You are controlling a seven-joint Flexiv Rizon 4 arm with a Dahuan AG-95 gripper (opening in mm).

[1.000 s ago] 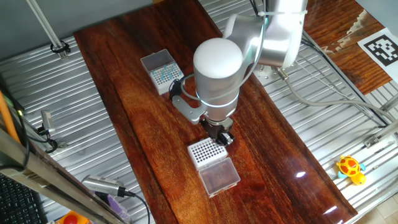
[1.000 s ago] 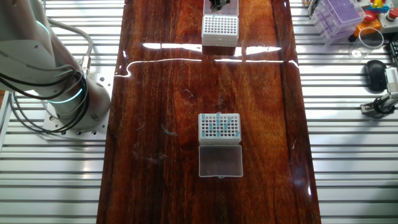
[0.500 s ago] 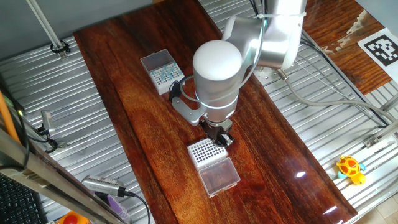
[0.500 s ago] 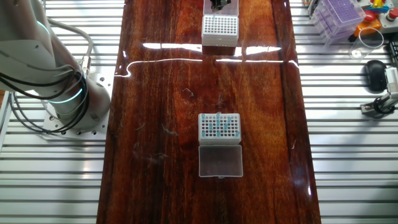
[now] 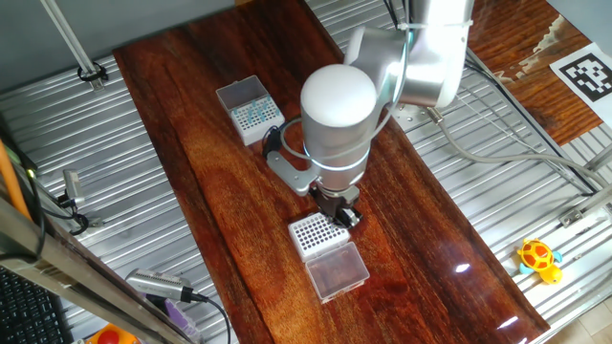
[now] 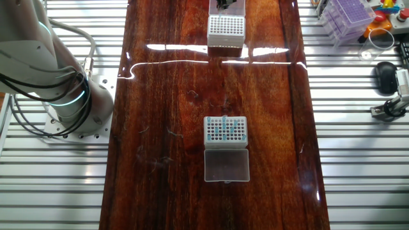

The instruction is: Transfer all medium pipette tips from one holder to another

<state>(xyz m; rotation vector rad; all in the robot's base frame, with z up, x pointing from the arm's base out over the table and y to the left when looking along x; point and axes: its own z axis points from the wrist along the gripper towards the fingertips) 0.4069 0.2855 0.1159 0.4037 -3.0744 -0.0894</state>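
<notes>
gripper: my gripper [image 5: 337, 211] hangs right at the far edge of the white rack [image 5: 316, 232] with the bare dark holes. Honestly can't tell if the jaws are open, closed or pinching a tip; it's too small in one fixed view and cut off at the top edge in the other.

step in hand: my guess is I'm working at this rack, either seating a tip or lining up on a hole.

how I'd do it: come straight down, keep the wrist vertical, line up on one hole of the grid, no sideways drag, since the rack looks light and could skid on the glossy wooden table [image 5: 191, 162].

medium pipette tips: the medium pipette tips [image 6: 224, 131] sit in the other rack [image 6: 225, 131], well away from the jaws, beyond the arm. Tiny teal-blue dots filling part of its grid.

lids: each rack has its clear hinged lid [image 6: 226, 166] lying open flat beside it, on the side away from the jaws.
</notes>
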